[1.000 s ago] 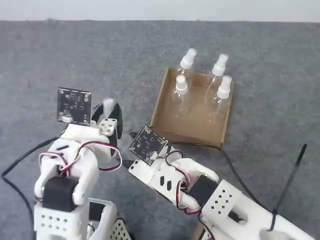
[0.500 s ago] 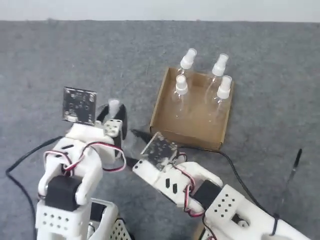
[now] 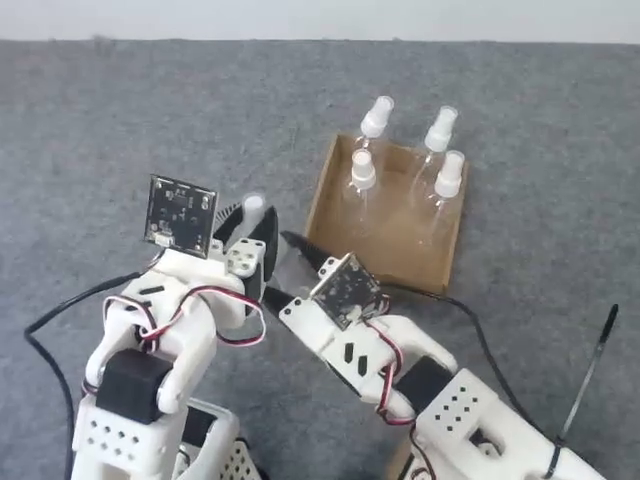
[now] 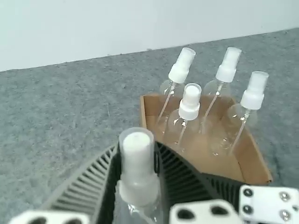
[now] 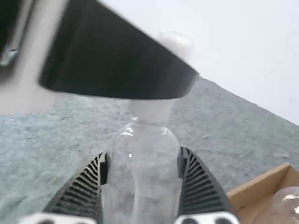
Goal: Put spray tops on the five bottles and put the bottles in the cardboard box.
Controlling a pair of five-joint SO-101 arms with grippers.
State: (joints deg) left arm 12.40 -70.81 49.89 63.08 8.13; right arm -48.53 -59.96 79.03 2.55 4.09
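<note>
A clear bottle [image 5: 142, 172] stands upright between my right gripper's [image 5: 142, 193] ribbed fingers, which press on both sides of its body. My left gripper [image 4: 136, 172] is shut on the white spray top [image 4: 136, 161] sitting on that bottle's neck. From above, the spray top [image 3: 253, 204] shows in the left gripper [image 3: 252, 222] just left of the cardboard box [image 3: 322, 215], with the right gripper [image 3: 290, 255] coming in from below it. Several bottles with spray tops [image 3: 363, 170] stand in the box, and the left wrist view shows them [image 4: 189, 102] ahead.
Grey carpet [image 3: 120, 110] covers the table, with open floor left of and behind the box. A black cable [image 3: 470, 325] runs from the box's near right corner along the right arm. A black strip [image 3: 590, 360] sticks up at the lower right.
Both arms have shifted right, toward the box, carrying the bottle and its spray top with them. The bottles in the box have not moved.
</note>
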